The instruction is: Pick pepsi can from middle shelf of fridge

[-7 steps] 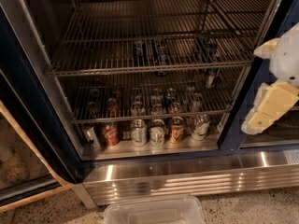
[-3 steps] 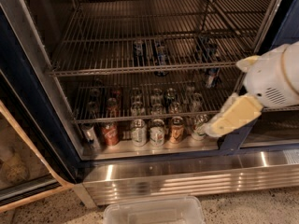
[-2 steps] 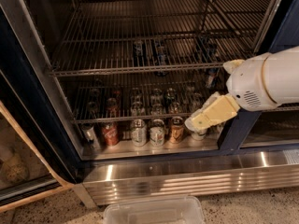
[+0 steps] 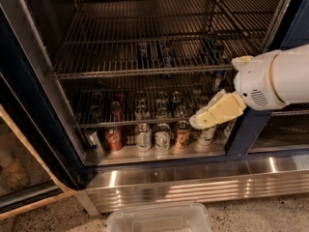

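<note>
The large display fridge (image 4: 244,129), with a dark navy frame and grey metal inner walls, stands open above its stainless-steel kick plate (image 4: 193,182). The middle shelf (image 4: 106,47), a chrome wire-grid rack with a thicker front rail, spans the interior. The small dark-blue pepsi can (image 4: 143,50) with a silver top rim stands upright below this shelf near the centre. A second can of the same kind (image 4: 166,54) stands just beside it at 3 o'clock.

The pale yellow end effector (image 4: 198,122) extends from the white rounded arm housing (image 4: 270,79) at the right side. It points toward 8 o'clock, and its tip lies in front of the lower wire rack (image 4: 96,124), below the middle shelf. It is well apart from the pepsi can, which lies at 11 o'clock from the tip. The end effector is open. It holds nothing visible.

On the pale floor surface (image 4: 125,153) stand a red can (image 4: 114,139) and green-and-white cans (image 4: 143,137). A clear plastic bin (image 4: 159,219) rests on the floor at 6 o'clock.
</note>
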{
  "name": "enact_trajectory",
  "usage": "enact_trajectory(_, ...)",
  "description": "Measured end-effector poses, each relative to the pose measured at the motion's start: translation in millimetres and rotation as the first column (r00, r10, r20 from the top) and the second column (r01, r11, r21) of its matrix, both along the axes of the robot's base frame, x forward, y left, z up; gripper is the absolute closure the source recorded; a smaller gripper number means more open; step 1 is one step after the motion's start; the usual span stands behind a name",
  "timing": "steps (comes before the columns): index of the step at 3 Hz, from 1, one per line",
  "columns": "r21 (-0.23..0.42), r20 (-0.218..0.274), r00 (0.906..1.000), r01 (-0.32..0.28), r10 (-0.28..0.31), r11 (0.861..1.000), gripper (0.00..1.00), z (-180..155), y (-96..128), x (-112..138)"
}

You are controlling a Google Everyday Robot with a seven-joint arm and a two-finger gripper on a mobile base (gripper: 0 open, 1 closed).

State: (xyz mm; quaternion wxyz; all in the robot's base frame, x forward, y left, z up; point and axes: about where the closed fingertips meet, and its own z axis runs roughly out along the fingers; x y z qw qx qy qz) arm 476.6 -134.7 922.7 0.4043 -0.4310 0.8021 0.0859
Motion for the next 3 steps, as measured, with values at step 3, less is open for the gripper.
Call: enact_trajectory(3, 0.225, 0.068, 0.9947, 0.060, -0.077, 0.972, 0.00, -20, 43, 14)
